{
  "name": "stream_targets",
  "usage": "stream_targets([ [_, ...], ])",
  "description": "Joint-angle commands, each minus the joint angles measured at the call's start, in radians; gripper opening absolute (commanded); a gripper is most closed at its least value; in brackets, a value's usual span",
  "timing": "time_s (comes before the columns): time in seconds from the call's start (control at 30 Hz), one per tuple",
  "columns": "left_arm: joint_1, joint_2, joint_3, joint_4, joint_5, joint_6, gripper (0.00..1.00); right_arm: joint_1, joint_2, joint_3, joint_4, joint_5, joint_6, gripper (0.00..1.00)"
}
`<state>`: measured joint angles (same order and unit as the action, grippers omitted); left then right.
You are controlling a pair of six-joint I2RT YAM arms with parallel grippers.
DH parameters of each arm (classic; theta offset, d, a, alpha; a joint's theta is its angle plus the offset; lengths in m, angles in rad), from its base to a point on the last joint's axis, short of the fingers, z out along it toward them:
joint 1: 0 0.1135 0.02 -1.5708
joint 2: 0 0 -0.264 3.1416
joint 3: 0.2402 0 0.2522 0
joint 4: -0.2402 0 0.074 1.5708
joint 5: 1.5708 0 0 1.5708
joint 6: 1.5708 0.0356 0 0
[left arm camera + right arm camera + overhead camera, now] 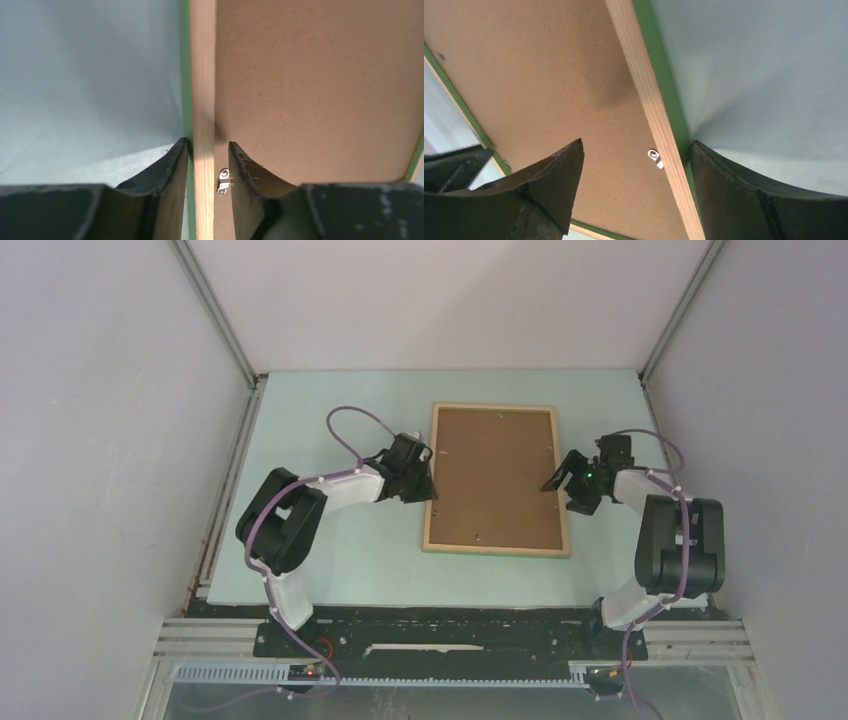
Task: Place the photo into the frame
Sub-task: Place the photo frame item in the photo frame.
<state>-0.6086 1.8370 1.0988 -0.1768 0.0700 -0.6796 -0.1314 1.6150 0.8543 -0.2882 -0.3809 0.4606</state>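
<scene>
Left gripper (206,150) sits low at the left long side of the frame (495,547), pointing across it. It is narrowly open and straddles the pale wood rail. Outer finger (167,172) is on the table (340,570) side, right against the green outer edge. Inner finger (250,175) is over the brown backing board (495,475), with a thin strip of board visible between its tip and the rail. Not clamped, going by the wrist view. Cannot tell whether the tips touch the surface below. Small metal tab (223,181) lies on the board just beside the inner finger, close to the rail.

Frame lies flat on the table between the two grippers, pale wood side up, with the board filling the opening. Its long sides run away from the arm bases. Green shows along the outer and inner edges. Whatever is under the board is hidden.

Right gripper (636,147) is at the right long side, roughly level with the left one. It is wide open and holds nothing. Its fingers bracket the right rail with room to spare. One finger (549,190) is over the board, well in from the rail. Other finger (744,190) is over bare table, tip just beside the green edge. Second metal tab (655,157) lies on the board between the fingers, by the rail's inner edge.
</scene>
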Motion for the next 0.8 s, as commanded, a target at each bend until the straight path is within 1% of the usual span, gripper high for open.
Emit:
stream_targets([
  [0.0,0.012,-0.090,-0.112,-0.008,-0.033,-0.008,0.32,0.151,-0.099,-0.054,-0.042,0.002,0.015,0.84],
  [0.07,0.037,-0.137,-0.170,0.010,-0.010,-0.016,0.32,0.193,-0.118,-0.065,-0.062,0.046,0.013,0.84],
  [0.1,0.048,-0.155,-0.191,0.018,0.005,-0.017,0.35,0.199,-0.124,-0.066,-0.075,0.074,0.009,0.85],
  [0.13,0.059,-0.176,-0.203,0.021,0.023,-0.014,0.43,0.200,-0.129,-0.065,-0.083,0.094,0.003,0.85],
  [0.2,0.076,-0.194,-0.198,0.017,0.056,-0.006,0.55,0.196,-0.128,-0.052,-0.109,0.135,-0.025,0.86],
  [0.33,0.098,-0.200,-0.171,0.013,0.099,-0.005,0.73,0.208,-0.136,-0.028,-0.190,0.188,-0.073,0.86],
  [0.37,0.101,-0.193,-0.166,0.013,0.097,-0.003,0.75,0.217,-0.148,-0.031,-0.208,0.205,-0.079,0.86],
  [0.5,0.117,-0.152,-0.160,0.033,0.100,-0.023,0.77,0.272,-0.213,-0.036,-0.282,0.284,-0.054,0.85],
  [0.6,0.118,-0.139,-0.170,0.082,0.105,-0.041,0.70,0.283,-0.260,-0.043,-0.311,0.307,-0.031,0.77],
  [0.67,0.118,-0.127,-0.163,0.079,0.105,-0.037,0.67,0.292,-0.277,-0.050,-0.303,0.320,-0.026,0.76],
  [0.77,0.118,-0.137,-0.183,0.084,0.087,-0.031,0.62,0.296,-0.262,-0.049,-0.307,0.324,-0.020,0.72],
])
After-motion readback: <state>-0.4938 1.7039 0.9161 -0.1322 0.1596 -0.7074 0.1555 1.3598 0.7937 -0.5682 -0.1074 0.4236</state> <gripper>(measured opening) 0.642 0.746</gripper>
